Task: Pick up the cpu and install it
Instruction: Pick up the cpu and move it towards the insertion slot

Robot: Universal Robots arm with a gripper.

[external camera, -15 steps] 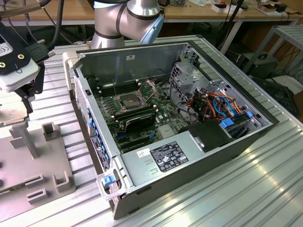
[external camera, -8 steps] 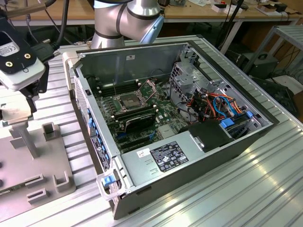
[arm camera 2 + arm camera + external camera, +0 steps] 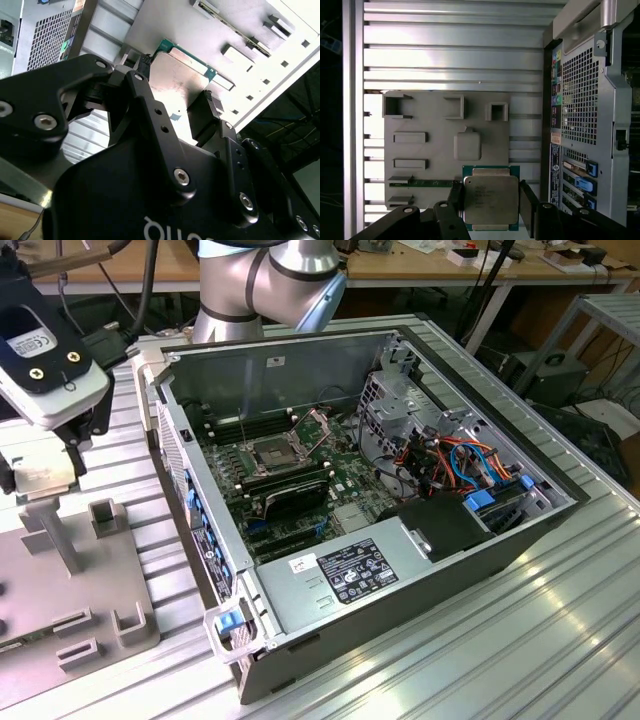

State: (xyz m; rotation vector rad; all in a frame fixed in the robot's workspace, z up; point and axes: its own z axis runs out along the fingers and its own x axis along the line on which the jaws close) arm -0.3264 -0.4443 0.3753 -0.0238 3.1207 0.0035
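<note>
Two fingers of my end effector (image 3: 178,80) pinch the cpu (image 3: 489,200) by opposite edges; the motherboard socket (image 3: 272,452) lies well off toward the exterior view's right.

Exterior view bright, even overhead light; glare streaks on the ribbed surface (image 3: 560,640). Computer case (image 3: 300,370) interior dimmer, soft shadows. First wrist view: surface ribs blown out, dull sheen on the cpu (image 3: 489,200). Second wrist view: pincer (image 3: 179,82) dark, underlit.
</note>
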